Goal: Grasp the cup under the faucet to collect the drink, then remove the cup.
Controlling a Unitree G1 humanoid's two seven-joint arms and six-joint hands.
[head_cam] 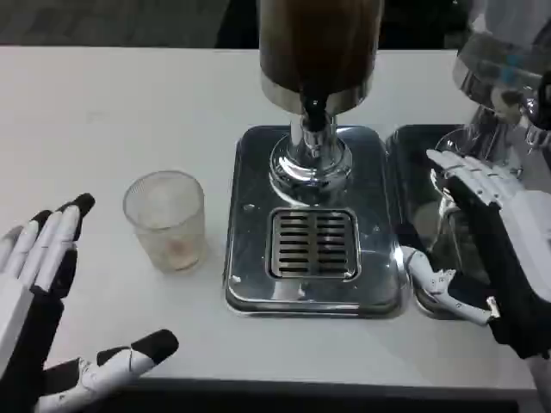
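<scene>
Clear plastic, by the look of it: the cup (pixel 165 220) stands upright on the white table (pixel 103 103), just left of the drip tray (pixel 250 258) and not yet under the faucet (pixel 314 116). It looks empty, so I judge it light, thin-walled and easy to tip or crush. I would take it round the middle of its wall, gently. My left hand (pixel 43 284) lies left of the tray too, beyond the cup, fingers spread and holding nothing, thumb low toward the table edge. My right hand (pixel 482 249) hangs at the tray's right edge, fingers apart, also holding nothing.
</scene>
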